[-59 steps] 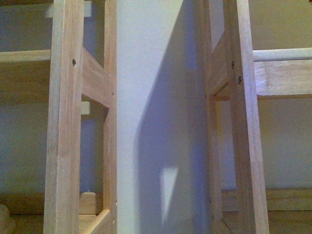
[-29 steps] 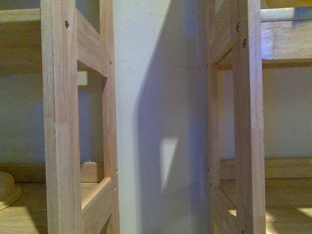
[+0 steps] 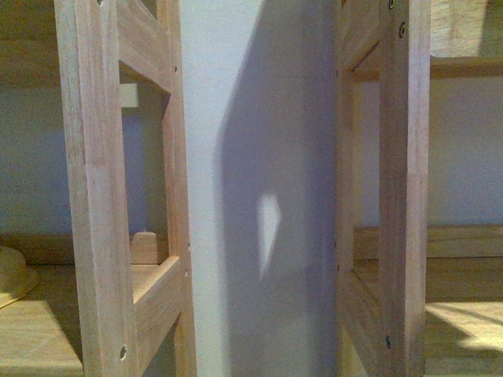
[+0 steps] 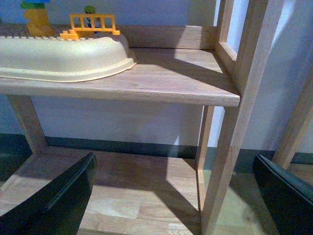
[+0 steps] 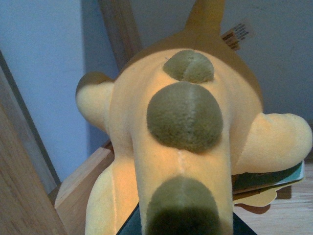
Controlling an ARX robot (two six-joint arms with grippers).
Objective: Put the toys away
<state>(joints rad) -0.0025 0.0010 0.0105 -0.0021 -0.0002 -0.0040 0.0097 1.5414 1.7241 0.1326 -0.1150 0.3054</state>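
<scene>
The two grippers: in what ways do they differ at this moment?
The left gripper is wide open and empty; the right gripper is closed on the plush toy. The left gripper faces a wooden shelf; the plush toy fills the right gripper's view. Both have dark fingers.

Front view: neither arm is visible.

Left gripper (image 4: pixel 171 196): jaws spread wide. Both dark fingers (image 4: pixel 58 200) show at opposite edges of the left wrist view, with nothing between them.

Right gripper: a plush toy (image 5: pixel 186 142) fills the right wrist view and hides most of the fingers. Jaw position cannot be determined.
</scene>
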